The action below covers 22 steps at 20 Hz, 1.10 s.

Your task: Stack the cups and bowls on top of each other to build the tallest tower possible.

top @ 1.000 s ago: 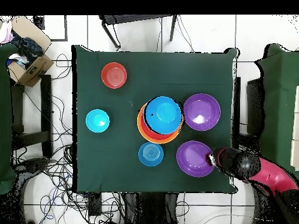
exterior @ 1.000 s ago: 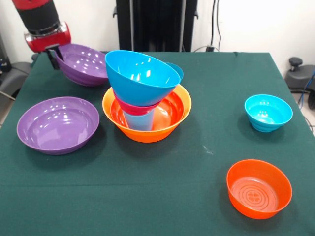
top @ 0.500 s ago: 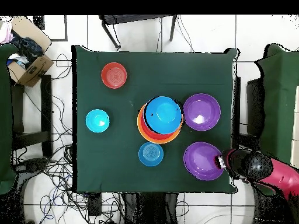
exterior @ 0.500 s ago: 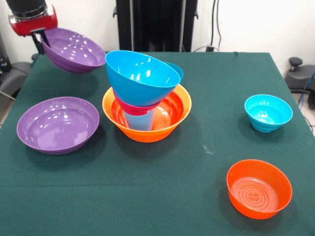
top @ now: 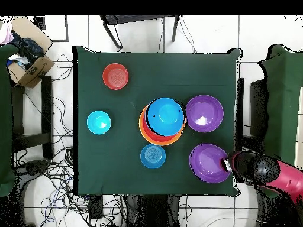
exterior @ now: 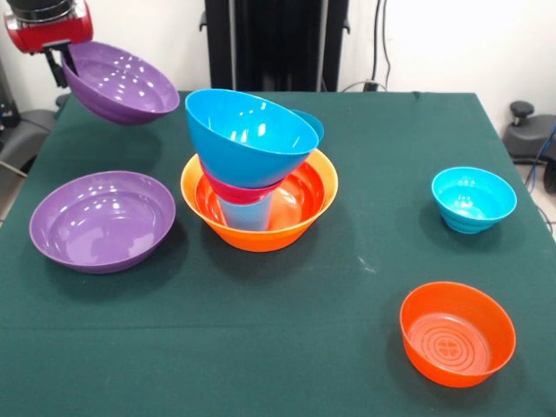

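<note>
My gripper (exterior: 61,62) is shut on the rim of a purple bowl (exterior: 119,83) and holds it tilted in the air above the table's far left corner. From overhead, the gripper (top: 226,165) and that bowl (top: 208,163) sit near the table's edge. The tower rests on a big orange bowl (exterior: 323,189). A light blue cup (exterior: 246,214) stands in it, with a magenta bowl (exterior: 228,186) and a tilted blue bowl (exterior: 249,135) on top. A second purple bowl (exterior: 102,219) lies on the cloth left of the tower (top: 164,120).
A small blue bowl (top: 153,156) sits beside the tower, mostly hidden behind it in the front view. A cyan bowl (exterior: 473,198) and a red-orange bowl (exterior: 457,332) stand at the right. A cardboard box (top: 29,65) is on the floor.
The gripper has lifted the purple bowl off the table, higher and out towards the table's corner. The tower and the other bowls have not moved.
</note>
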Available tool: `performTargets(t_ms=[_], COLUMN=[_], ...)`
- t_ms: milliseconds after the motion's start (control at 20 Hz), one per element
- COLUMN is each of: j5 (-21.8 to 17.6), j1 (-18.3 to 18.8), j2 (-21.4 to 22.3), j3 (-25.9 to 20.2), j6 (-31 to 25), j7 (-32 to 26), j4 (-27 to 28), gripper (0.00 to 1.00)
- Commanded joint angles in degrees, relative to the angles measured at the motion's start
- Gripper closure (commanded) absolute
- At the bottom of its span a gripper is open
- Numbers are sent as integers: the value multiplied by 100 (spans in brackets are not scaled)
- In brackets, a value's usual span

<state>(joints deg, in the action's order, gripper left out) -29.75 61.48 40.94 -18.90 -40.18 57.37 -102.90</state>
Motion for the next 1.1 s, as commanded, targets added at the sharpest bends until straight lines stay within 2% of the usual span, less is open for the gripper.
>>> performTargets(t_ms=[50,650,1100], j5=[-599,-684,-488], j1=[-436,-935,-1471], j2=[122,357,367], j3=[119,620,1096], j6=[-305,263,774], j7=[-71,827,1508], j4=[0,-453,-721], gripper=[100,100,100])
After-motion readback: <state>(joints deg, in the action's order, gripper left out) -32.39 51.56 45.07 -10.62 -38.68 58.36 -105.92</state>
